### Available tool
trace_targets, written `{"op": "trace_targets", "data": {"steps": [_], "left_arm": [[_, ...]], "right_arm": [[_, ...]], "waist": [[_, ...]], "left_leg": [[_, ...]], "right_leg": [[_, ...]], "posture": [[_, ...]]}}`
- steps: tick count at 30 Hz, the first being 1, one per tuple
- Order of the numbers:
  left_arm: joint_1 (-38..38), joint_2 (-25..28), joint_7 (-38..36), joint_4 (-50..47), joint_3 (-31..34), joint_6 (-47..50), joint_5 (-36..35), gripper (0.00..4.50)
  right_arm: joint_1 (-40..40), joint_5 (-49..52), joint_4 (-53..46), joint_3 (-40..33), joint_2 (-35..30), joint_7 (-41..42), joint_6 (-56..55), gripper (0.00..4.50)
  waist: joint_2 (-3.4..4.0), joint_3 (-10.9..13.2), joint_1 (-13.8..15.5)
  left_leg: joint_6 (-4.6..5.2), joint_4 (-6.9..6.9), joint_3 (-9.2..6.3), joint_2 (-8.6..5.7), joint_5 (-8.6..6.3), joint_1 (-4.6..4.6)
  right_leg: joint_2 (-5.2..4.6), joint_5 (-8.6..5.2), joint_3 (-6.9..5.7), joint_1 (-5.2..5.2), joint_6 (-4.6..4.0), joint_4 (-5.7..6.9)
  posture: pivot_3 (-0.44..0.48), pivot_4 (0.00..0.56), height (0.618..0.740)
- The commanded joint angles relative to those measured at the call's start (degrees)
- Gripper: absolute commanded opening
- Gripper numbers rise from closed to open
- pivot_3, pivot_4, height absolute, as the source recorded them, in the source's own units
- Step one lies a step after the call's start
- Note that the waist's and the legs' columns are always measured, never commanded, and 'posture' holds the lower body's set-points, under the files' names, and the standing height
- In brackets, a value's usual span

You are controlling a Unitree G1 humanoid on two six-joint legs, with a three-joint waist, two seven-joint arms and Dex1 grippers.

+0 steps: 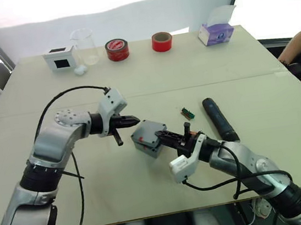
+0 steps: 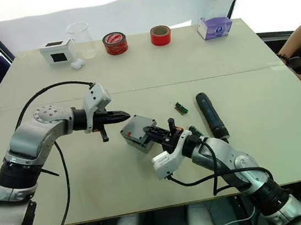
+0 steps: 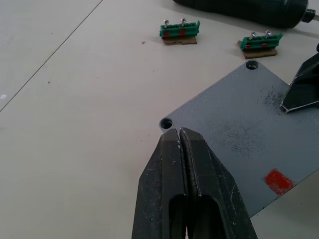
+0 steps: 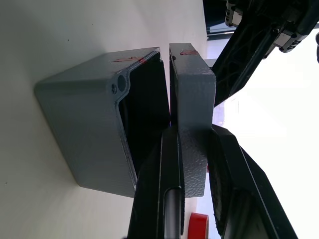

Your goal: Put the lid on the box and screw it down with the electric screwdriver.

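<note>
Nearest us, our right gripper clamps the lid by its edge, one finger on each face, holding it tilted just over the open mouth of the box with a narrow gap between the two. Both sit on the table around its middle, slightly toward the near edge. Our left gripper has its fingers pressed together on nothing, the tips resting at or just above the lid's outer face beside a corner screw hole; we cannot tell whether they touch. A small red mark shows on that face. Toward the right edge from the box lies the electric screwdriver, flat on the table and untouched. Two small green screw holders lie between the box and the screwdriver. Along the far edge stand a white box with a black screen, a clear beaker, two red tape rolls and a purple tissue box.
</note>
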Motion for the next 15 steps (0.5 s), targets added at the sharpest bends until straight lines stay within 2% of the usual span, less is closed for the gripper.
{"op": "trace_targets", "data": {"steps": [1,9,15], "left_arm": [[0.2,0.3,-0.9,-2.2,-1.2,-2.1,1.5,0.01],[0.0,-0.3,-1.5,-2.1,-2.2,-2.8,2.6,0.01],[0.9,0.0,-3.2,-2.4,-6.4,-5.0,5.9,0.01]], "right_arm": [[0.1,-0.3,0.2,-0.3,0.6,0.7,0.5,0.13],[0.4,-0.8,-0.1,-0.4,1.1,1.0,1.2,0.13],[1.7,-0.2,-0.1,-0.3,0.0,1.9,0.3,0.13]], "waist": [[0.00,0.0,0.0],[0.00,0.0,0.0],[0.00,0.0,0.1]], "left_leg": [[0.00,0.00,-0.01,0.00,0.00,0.02],[0.00,0.01,-0.03,-0.01,0.00,0.04],[0.04,0.00,-0.04,-0.01,-0.02,0.23]], "right_leg": [[0.00,0.00,-0.01,0.03,0.00,0.00],[0.00,0.00,-0.02,0.08,0.00,-0.01],[0.00,0.00,-0.04,0.29,-0.01,-0.07]], "posture": [[0.000,0.150,0.740],[0.000,0.150,0.740],[0.000,0.150,0.740]]}}
